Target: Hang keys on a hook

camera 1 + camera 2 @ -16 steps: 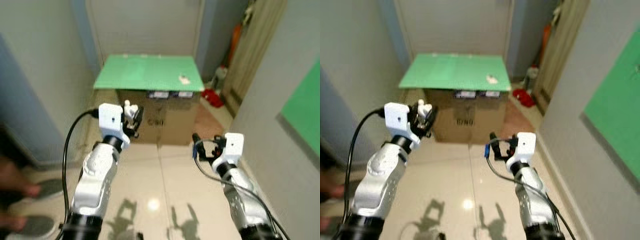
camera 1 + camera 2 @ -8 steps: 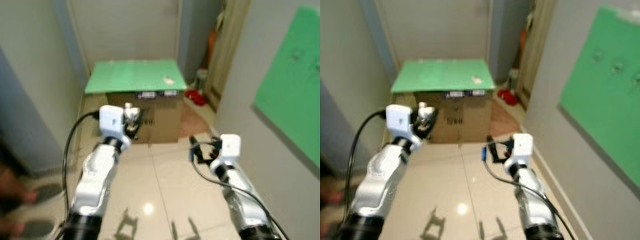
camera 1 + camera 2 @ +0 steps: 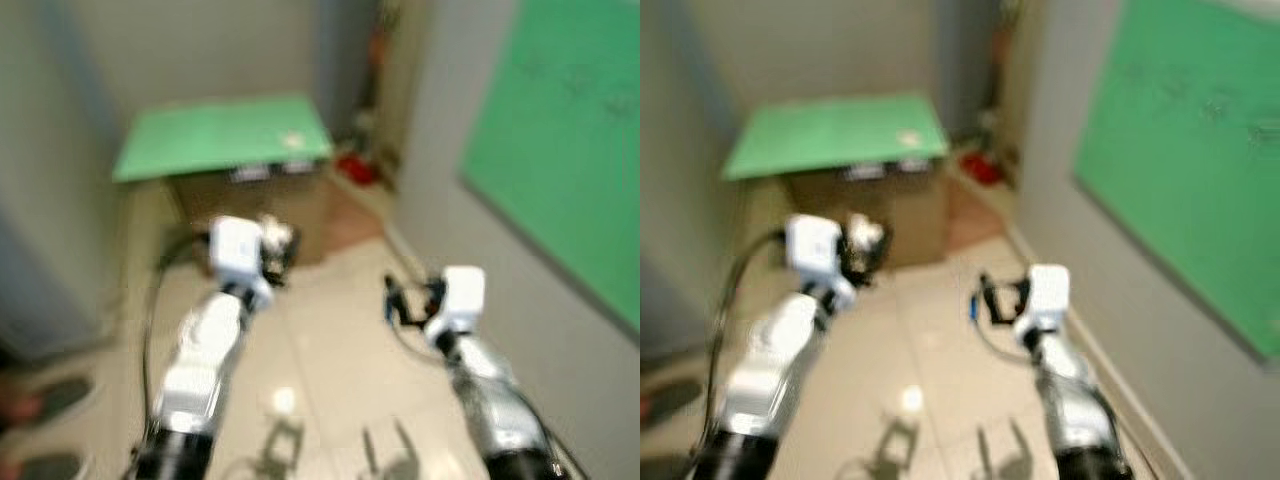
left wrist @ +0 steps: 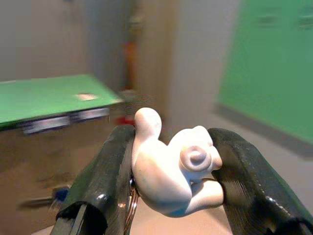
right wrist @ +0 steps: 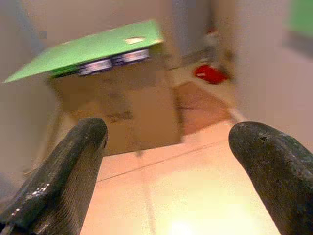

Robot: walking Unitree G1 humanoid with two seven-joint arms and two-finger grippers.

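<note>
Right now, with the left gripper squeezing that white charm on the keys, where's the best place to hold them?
Probably as they are held: by the plump white charm, pinched across its sides by the left gripper. Its rounded body fills the fingers, and the metal ring hangs free beneath for hooking.

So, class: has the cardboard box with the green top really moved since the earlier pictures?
No. The box keeps its place against the back wall; box and wall slide left together in the eye views, so the camera turned right.
</note>
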